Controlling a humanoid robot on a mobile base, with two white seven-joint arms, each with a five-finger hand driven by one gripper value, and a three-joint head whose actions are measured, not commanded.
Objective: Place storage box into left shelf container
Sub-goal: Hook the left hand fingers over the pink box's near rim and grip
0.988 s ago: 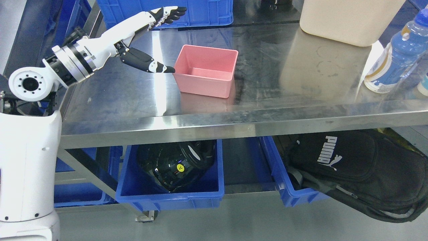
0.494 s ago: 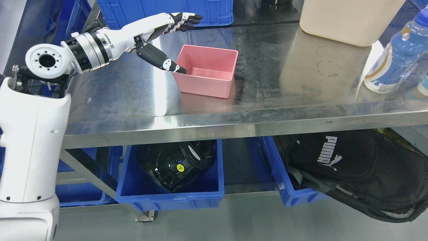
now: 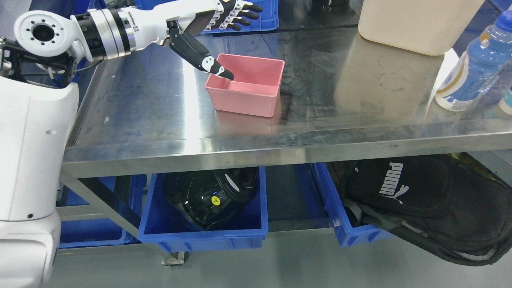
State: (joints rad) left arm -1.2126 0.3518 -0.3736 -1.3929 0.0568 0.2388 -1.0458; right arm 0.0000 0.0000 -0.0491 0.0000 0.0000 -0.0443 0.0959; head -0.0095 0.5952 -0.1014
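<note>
A pink open-top storage box [image 3: 246,86] stands on the steel table top [image 3: 160,104], left of the middle. My left hand [image 3: 230,32] reaches in from the upper left and hovers above the box's left rear corner. It is open: the fingers [image 3: 240,10] stretch out past the box's back edge and the thumb tip [image 3: 222,72] points down over the box's left rim. It holds nothing. A blue container [image 3: 204,218] sits on the lower shelf at the left, with a black object inside.
A blue crate [image 3: 264,16] stands at the table's back behind the hand. A beige tub [image 3: 416,24] is at the back right and a blue bottle [image 3: 472,64] at the right edge. A second blue bin [image 3: 344,228] and a black bag [image 3: 432,204] lie below.
My left arm has lifted and reached further right. The hand went from beside the box's left wall to above its left rim, thumb over the opening. The box has not moved.
</note>
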